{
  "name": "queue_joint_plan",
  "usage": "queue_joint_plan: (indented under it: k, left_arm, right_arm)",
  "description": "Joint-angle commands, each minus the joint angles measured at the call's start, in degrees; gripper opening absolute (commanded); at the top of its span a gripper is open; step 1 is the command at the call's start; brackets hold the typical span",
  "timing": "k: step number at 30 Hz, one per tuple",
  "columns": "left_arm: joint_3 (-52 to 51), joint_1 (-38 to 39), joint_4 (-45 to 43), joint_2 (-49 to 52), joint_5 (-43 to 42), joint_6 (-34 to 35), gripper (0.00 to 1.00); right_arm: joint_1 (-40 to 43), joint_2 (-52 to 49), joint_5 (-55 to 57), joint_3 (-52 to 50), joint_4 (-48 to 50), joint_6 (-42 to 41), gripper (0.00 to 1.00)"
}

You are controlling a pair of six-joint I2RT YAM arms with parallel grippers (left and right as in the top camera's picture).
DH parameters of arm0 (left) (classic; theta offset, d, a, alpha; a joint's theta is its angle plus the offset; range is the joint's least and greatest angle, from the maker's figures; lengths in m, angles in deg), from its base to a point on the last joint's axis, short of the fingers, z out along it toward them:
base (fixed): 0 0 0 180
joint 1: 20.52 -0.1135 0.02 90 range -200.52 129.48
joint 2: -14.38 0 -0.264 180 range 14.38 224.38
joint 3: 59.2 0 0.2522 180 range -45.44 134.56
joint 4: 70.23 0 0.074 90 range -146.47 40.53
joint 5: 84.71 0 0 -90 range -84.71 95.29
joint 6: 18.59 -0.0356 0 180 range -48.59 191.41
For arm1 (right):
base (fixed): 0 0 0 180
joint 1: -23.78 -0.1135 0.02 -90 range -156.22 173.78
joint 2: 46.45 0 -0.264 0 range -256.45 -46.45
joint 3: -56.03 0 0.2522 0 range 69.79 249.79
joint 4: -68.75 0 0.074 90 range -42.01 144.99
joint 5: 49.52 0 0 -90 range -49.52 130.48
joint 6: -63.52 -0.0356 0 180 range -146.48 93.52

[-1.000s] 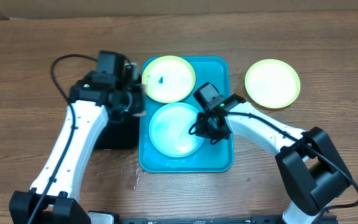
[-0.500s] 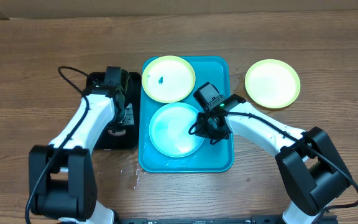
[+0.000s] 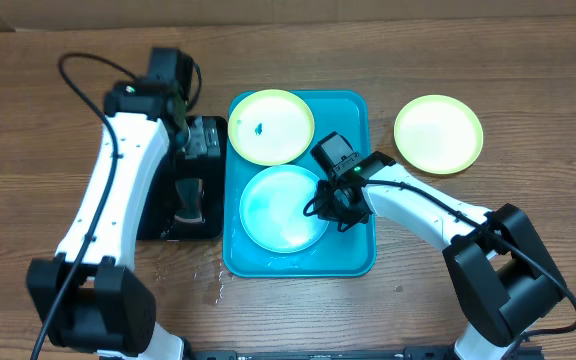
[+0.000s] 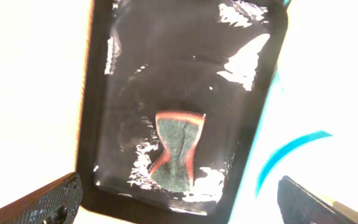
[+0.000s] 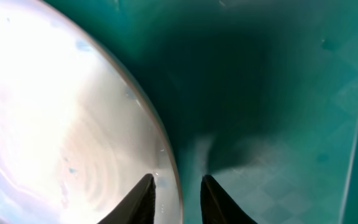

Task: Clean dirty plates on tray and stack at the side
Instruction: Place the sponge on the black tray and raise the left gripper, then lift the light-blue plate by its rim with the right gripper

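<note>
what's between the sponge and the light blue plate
In the overhead view, only the black tray's right edge and the turquoise tray's left rim lie between the sponge and the light blue plate.

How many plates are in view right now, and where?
3. Smudged yellow-green plate at the far end of the turquoise tray; light blue plate at its near end; second yellow-green plate on the table, right of the tray. None appears hidden.

Blue plate [image 3: 280, 210], smudged yellow-green plate [image 3: 271, 127] on turquoise tray [image 3: 353, 255]; third plate [image 3: 438, 134] apart.
</note>
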Motion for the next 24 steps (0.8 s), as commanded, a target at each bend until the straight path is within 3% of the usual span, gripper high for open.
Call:
queue_joint_plan:
  k: [1, 7, 14, 24]
  left_arm:
    - [8.33, -1.16, 2.91, -4.48, -1.4, 1.73, 1.0]
    - [10.71, -5.53, 4.28, -10.29, -1.11, 1.73, 1.0]
    - [10.6, -11.85, 6.58, -11.21, -1.14, 1.7, 1.0]
    - [10.51, -12.68, 7.91, -11.17, -1.16, 1.68, 1.0]
  right_arm:
    - [-0.39, 0.52, 0.42, -0.59, 1.05, -0.02, 0.29]
    - [-0.37, 0.52, 0.39, -1.81, 2.43, -0.46, 0.27]
    - [-0.37, 0.52, 0.37, -1.81, 2.58, -0.46, 0.04]
    - [-0.37, 0.52, 0.35, -1.81, 2.6, -0.46, 0.04]
